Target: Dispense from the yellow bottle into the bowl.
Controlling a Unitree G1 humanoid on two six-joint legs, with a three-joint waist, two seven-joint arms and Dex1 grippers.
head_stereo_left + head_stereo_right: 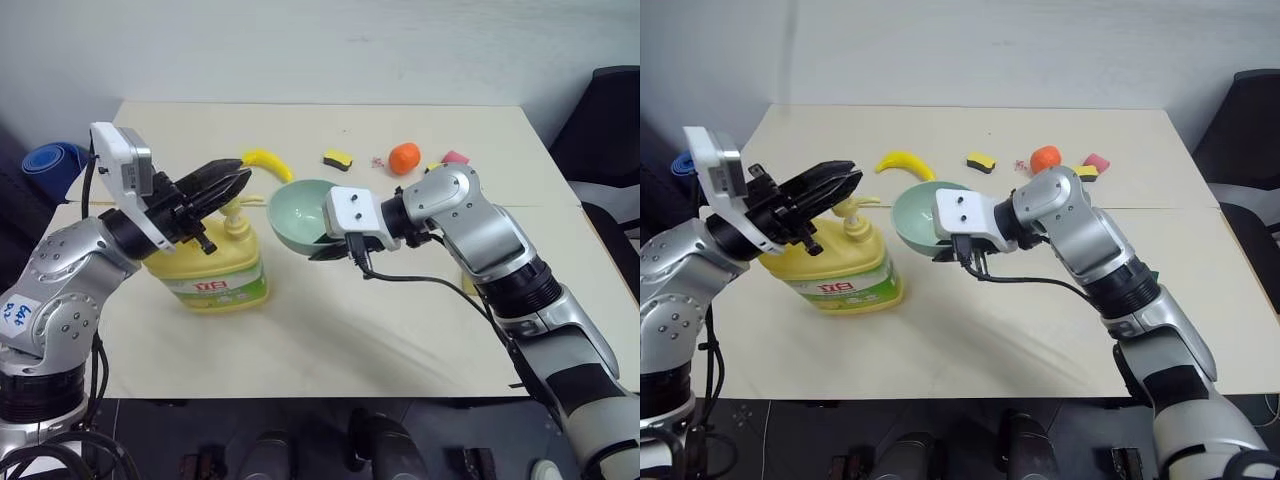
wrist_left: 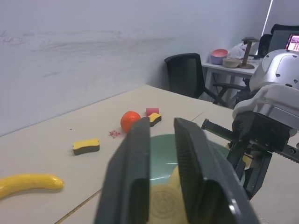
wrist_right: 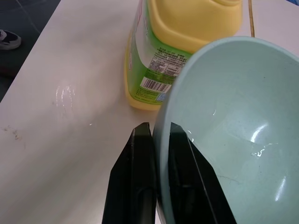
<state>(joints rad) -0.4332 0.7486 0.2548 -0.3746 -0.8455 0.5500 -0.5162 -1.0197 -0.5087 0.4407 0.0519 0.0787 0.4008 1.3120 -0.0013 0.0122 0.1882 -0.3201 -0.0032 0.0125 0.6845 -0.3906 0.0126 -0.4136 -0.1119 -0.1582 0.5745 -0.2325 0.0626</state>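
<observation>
The work surface is a wide cream-coloured table [image 1: 330,330] with a seam line running across it, set against a plain pale wall. One black office chair [image 1: 610,130] stands beyond its right corner; the left wrist view shows a further desk in the background carrying a few bowls.

One large pale-yellow plastic bottle [image 1: 212,270] with a pump top and a green-and-white label stands upright on the left part of the table. One round pale mint-green bowl [image 1: 300,212] is held tilted above the table just right of the bottle's pump, its opening turned toward the pump.

Two arms are in view. The left gripper [image 1: 232,184] hovers directly over the pump top, its two black fingers [image 2: 135,177] drawn close together with nothing between them; whether they touch the pump cannot be told. The right gripper [image 3: 156,140] pinches the bowl's rim, one finger [image 3: 140,172] outside the wall and one inside.

Smaller items lie on the far half of the table, well apart from the bottle: one yellow banana [image 1: 268,162], one orange ball [image 1: 404,157], two yellow-and-black sponges [image 1: 338,158] [image 1: 1086,172], one pink block [image 1: 456,157] and one tiny red speck [image 1: 377,161] beside the ball.
</observation>
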